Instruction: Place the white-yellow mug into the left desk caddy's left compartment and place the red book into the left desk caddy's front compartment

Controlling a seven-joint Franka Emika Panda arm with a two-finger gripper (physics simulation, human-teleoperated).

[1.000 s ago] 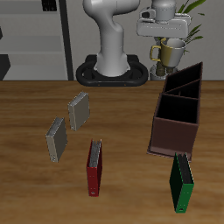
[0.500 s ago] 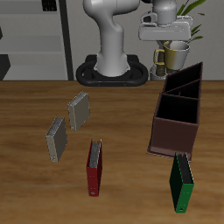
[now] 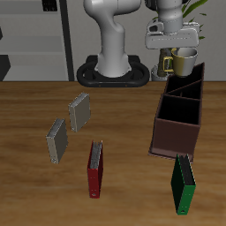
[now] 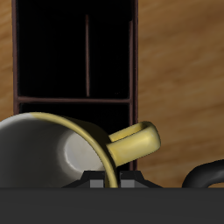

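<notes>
Gripper (image 3: 174,46) clamped on the white-yellow mug (image 3: 183,62), which hangs tilted in the air above the far end of the left desk caddy (image 3: 179,115) — a long dark-brown box with thin dividers on the wooden worktop (image 3: 132,124). Well away from the caddy, nearer the worktop's front edge, the thin red book (image 3: 94,169) stands upright.

From the wrist view, the mug (image 4: 61,153) sits right against the gripper body, its rim curved and smooth, yellow handle (image 4: 136,142) jutting sideways; the caddy's dark, divided sections (image 4: 79,52) lie beyond it.
</notes>
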